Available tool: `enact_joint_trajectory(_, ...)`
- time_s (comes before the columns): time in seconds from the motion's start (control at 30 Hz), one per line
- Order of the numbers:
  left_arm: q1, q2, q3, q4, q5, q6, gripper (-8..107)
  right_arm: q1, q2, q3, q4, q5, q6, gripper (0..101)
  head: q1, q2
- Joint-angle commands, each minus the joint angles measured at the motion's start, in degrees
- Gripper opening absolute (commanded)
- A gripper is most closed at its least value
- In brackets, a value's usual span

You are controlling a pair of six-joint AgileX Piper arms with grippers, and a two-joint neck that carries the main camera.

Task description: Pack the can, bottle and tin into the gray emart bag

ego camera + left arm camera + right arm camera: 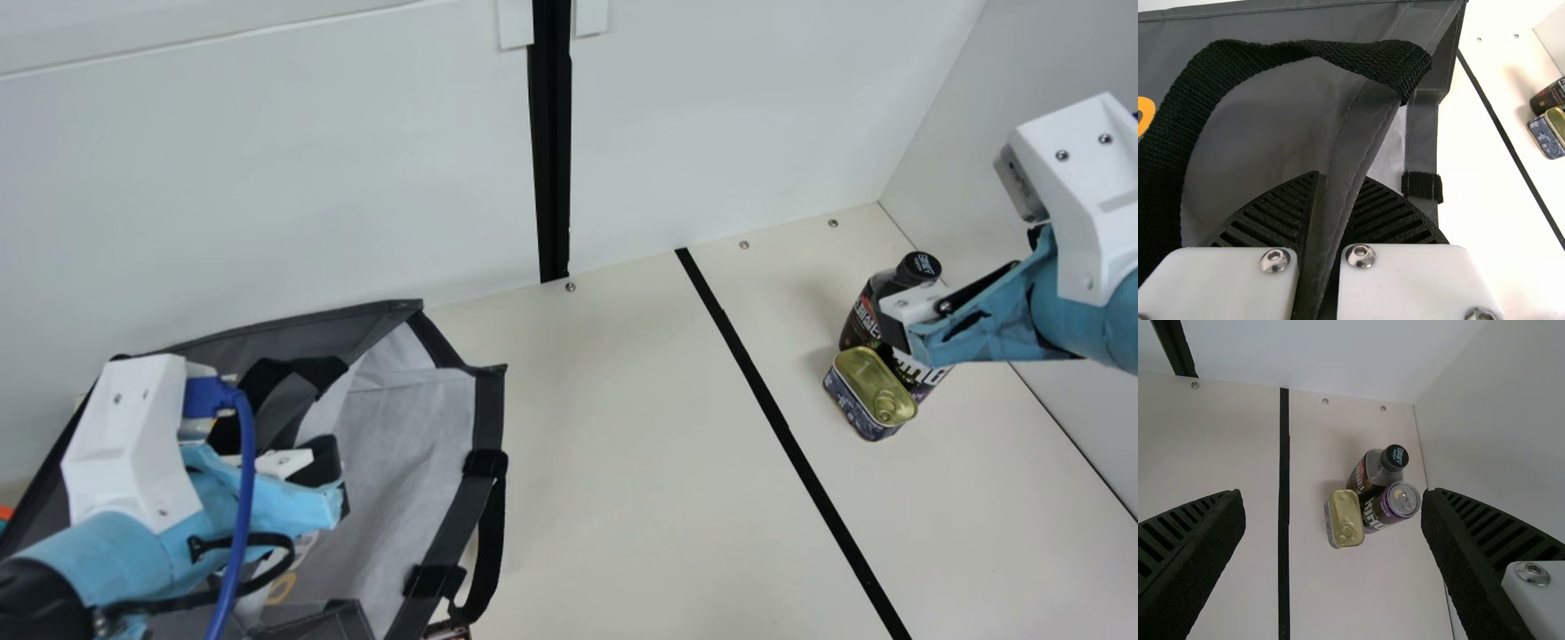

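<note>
From where I stand, the gray emart bag (487, 409) is over on the left of the cream surface (622, 444), its mouth gaping and pale lining showing, with a black strap (489, 551) hanging at its side. The left gripper (336, 484) is at that bag, and its jaws are clenched on a fold of the gray fabric by the rim, a black webbing handle (1198, 100) looping close by.

Across the black line (773, 409), well apart from the bag, the three goods make a little huddle near the right-hand wall (1013, 80): the dark bottle (858, 324) with its black cap, the purple and black can (1401, 501) just beside it, and the gold-lidded tin (867, 382) next to the can, lid up. Bottle and can are upright. Over there the right gripper (905, 342) hangs above the group, its jaws spread wide and holding nothing.
</note>
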Motion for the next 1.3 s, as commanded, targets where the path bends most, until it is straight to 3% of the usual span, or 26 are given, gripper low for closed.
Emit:
enact_joint_trajectory(0.0,0.17,-0.08,0.03,-0.19,-0.11,0.25,10,0.00,0.00,0.00,0.00,0.00,0.00,91,-1.30,-0.14)
enact_joint_trajectory(0.73,2.00,5.11,-5.11,-1.54,-1.14,1.66,10,0.00,0.00,0.00,0.00,0.00,0.00,91,-1.30,-0.14)
enact_joint_trajectory(1.27,2.41,6.48,-5.33,-2.73,-1.58,2.60,10,0.00,0.00,0.00,0.00,0.00,0.00,91,-1.30,-0.14)
